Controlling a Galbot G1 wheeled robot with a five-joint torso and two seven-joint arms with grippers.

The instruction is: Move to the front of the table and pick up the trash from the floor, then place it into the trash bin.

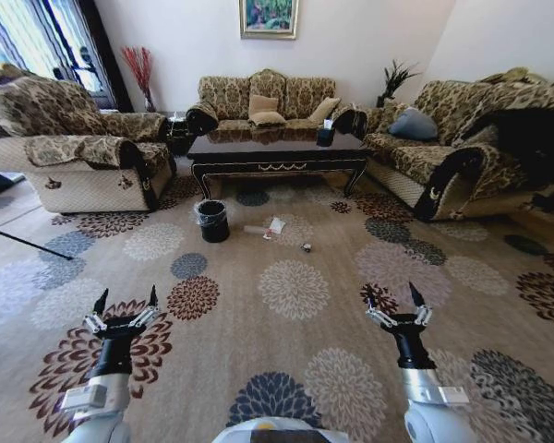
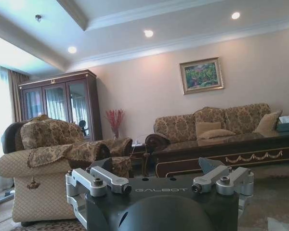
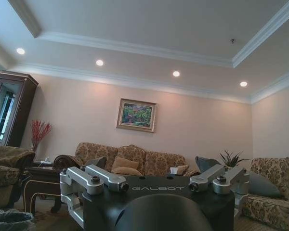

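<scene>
The trash lies on the beige-brown flower-medallion carpet floor [image 1: 286, 323], ahead of the robot and well apart from both grippers, between them and the long low dark glossy wooden coffee table [image 1: 277, 152], hereafter the bench. A crumpled white paper piece [image 1: 275, 226] rests just in front of the bench; beside it, on the bin side, a pale flat scrap [image 1: 255, 230] has its long axis running roughly across the view. A tiny dark scrap [image 1: 307, 247] sits nearer the robot and toward its right. The small round black trash bin with clear liner [image 1: 212, 221] stands upright to the robot's left of the litter, near it but not touching.

The left gripper [image 1: 126, 298] and right gripper [image 1: 391, 294] are both held low and forward, jaws spread, holding nothing. The litter lies roughly midway between the two arms' lines; the paper and bin favour the left slightly, the dark scrap the right.

Judgement: the approach is not yet complete; the base must close toward the bench before either arm can reach
</scene>
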